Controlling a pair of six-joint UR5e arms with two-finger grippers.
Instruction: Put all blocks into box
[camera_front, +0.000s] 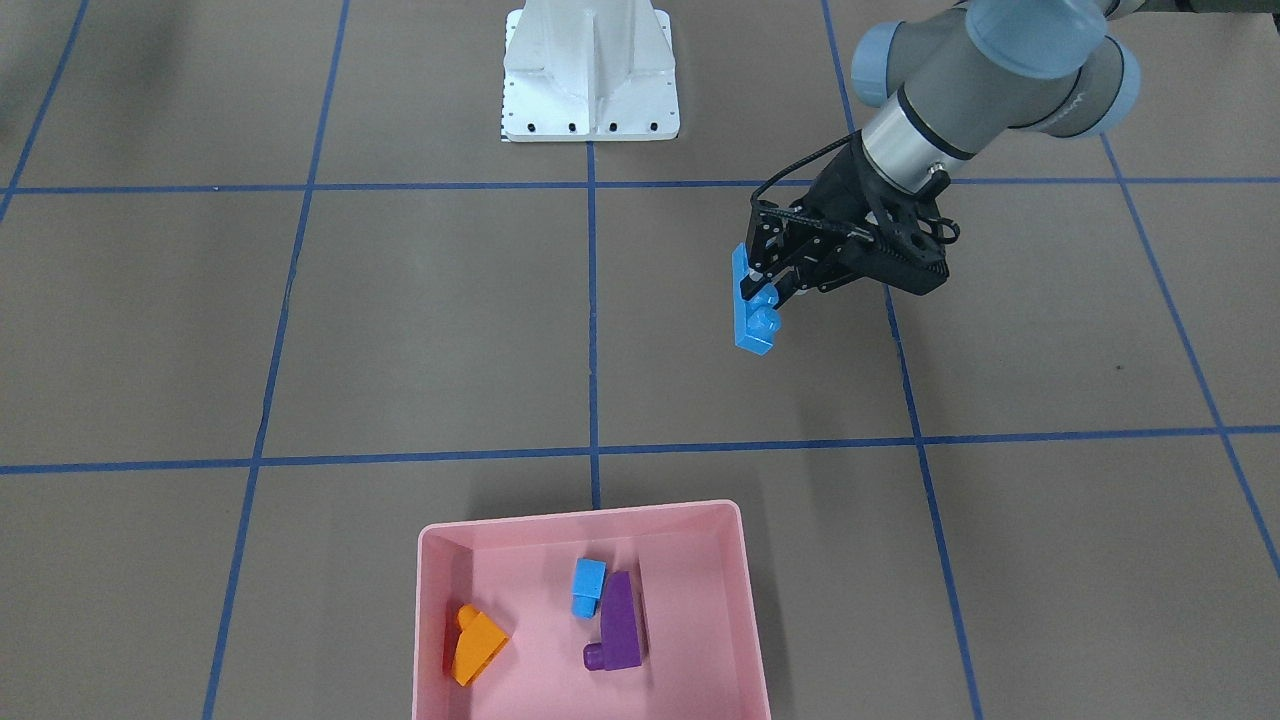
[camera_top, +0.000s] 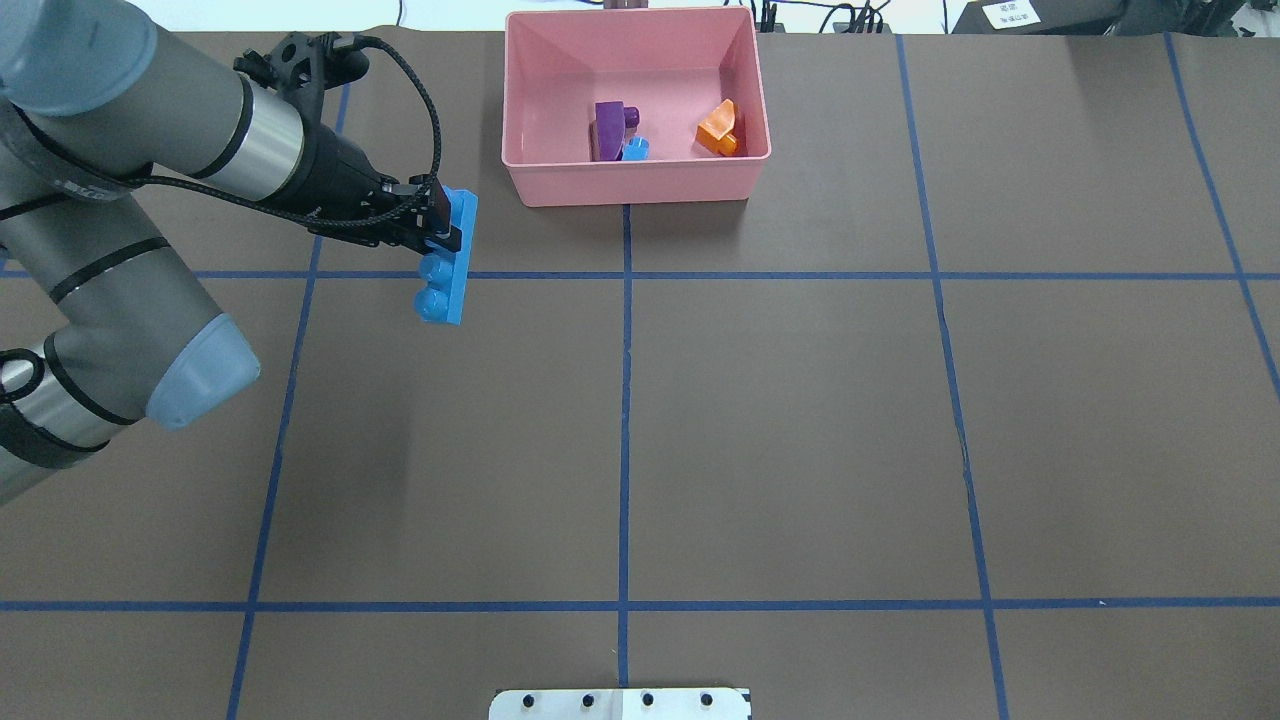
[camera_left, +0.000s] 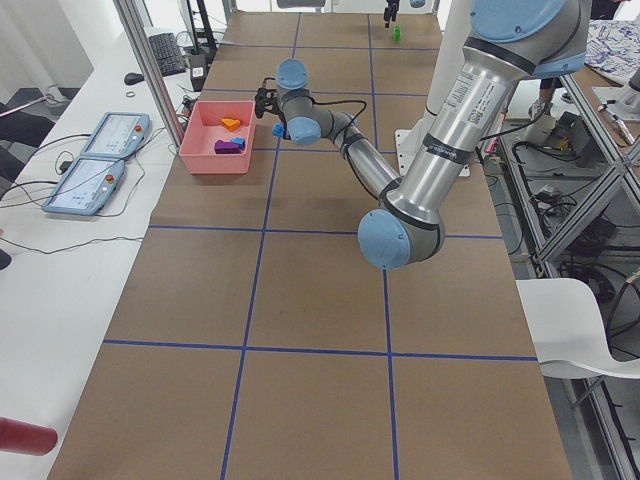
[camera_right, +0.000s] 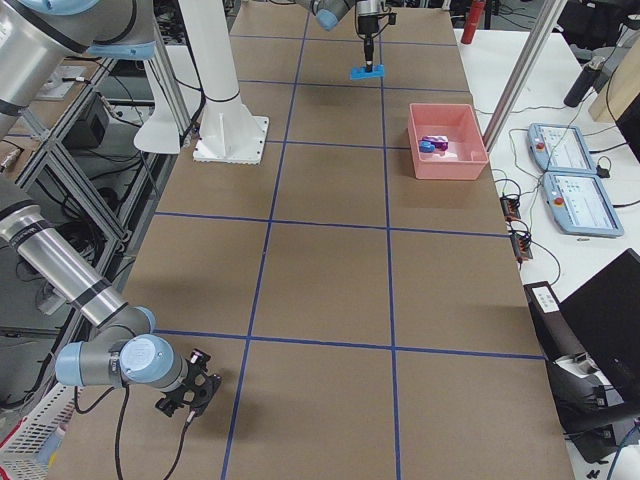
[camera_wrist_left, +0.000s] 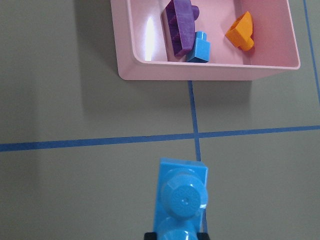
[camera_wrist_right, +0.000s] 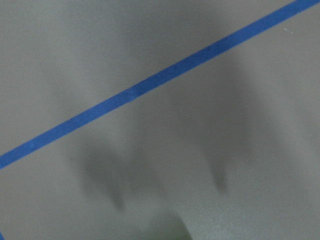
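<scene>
left claw (camera_front: 765, 290) is pinching the long blue four-stud plastic brick (camera_front: 752, 320) by its middle, fingers pressed onto it, with two studs poking out past the fingertips. the brick sits on edge in the grip and looks lifted off the brown counter (camera_top: 800, 430). from overhead we see it off to the left of the shallow pink plastic tray (camera_top: 630, 185), near but not touching. between brick and tray there's only bare counter and the blue tape grid lines (camera_wrist_left: 100, 141).

inside the tray: the orange wedge brick (camera_front: 475, 645) lies on its own toward one side. the purple curved wedge brick (camera_front: 620, 625) lies near the middle, and the small blue one-stud brick (camera_front: 588, 585) is tucked right against it. the tray wall facing the held brick is the only thing standing between it and those three.

a small green plastic piece (camera_left: 396, 33) sits way down the far end of the counter in the left-side view, too tiny for us to make out more.

the white metal base plate (camera_front: 590, 100) sits mid-counter, well apart from the tray. the right claw (camera_right: 190, 392) hangs low near the counter's near corner in the right-side view, and it's spread wide open.
</scene>
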